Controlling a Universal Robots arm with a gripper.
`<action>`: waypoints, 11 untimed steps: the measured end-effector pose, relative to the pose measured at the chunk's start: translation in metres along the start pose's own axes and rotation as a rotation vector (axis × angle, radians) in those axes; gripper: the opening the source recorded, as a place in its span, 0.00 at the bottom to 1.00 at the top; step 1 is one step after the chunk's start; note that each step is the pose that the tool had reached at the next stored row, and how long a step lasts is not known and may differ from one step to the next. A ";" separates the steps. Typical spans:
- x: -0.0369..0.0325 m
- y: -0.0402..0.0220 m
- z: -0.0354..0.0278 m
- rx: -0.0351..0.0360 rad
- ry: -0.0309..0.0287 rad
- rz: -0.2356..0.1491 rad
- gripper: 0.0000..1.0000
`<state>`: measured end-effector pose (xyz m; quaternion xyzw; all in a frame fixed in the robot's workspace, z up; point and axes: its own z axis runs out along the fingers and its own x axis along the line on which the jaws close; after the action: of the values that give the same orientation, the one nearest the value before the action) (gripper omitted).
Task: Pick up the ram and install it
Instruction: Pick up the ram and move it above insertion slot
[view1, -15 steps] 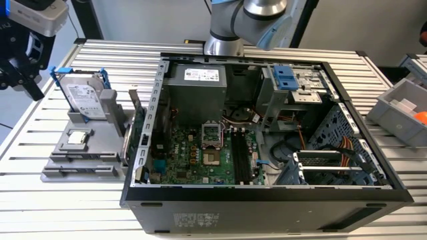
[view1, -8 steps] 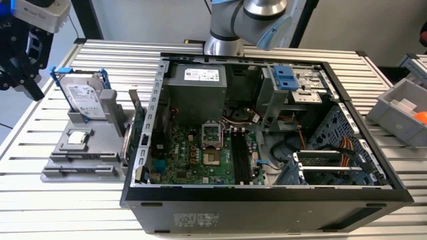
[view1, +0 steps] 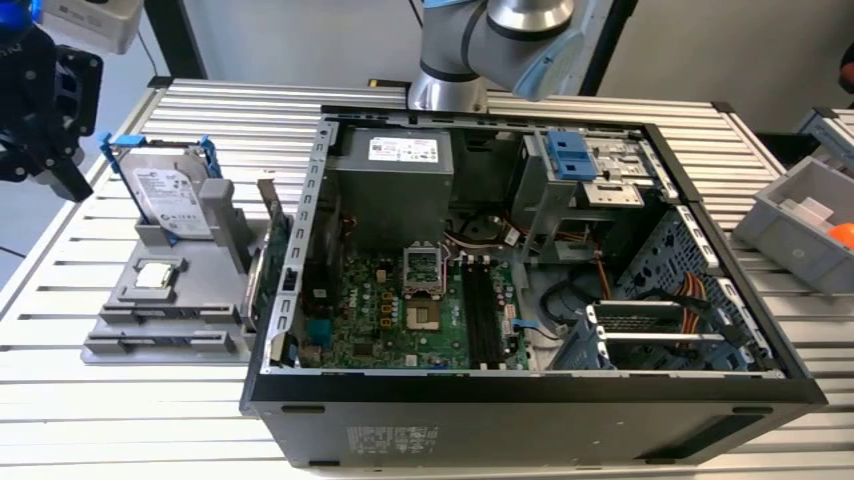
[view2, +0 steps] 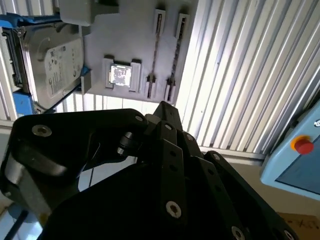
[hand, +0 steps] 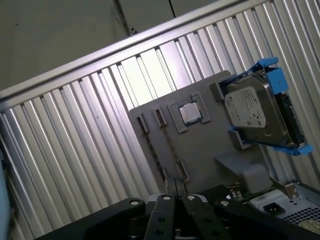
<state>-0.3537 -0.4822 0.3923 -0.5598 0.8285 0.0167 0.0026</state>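
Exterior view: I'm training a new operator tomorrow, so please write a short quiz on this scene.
1. True or false: the hard drive stands upright in the grey holder.
2. Fill in: the holder sits at the exterior view's ____ of the computer case.
3. The processor chip lies: A) in the holder, B) inside the computer case, C) on the hard drive.
Key: 1 true; 2 left; 3 A.
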 end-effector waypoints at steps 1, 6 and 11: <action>0.0000 0.0000 0.0000 0.0030 -0.0010 -0.015 0.00; 0.0000 0.0001 0.0001 0.0023 0.0002 -0.098 0.00; 0.0000 0.0001 0.0000 0.0001 0.0024 -0.190 0.00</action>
<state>-0.3537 -0.4822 0.3923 -0.6358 0.7717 0.0157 0.0032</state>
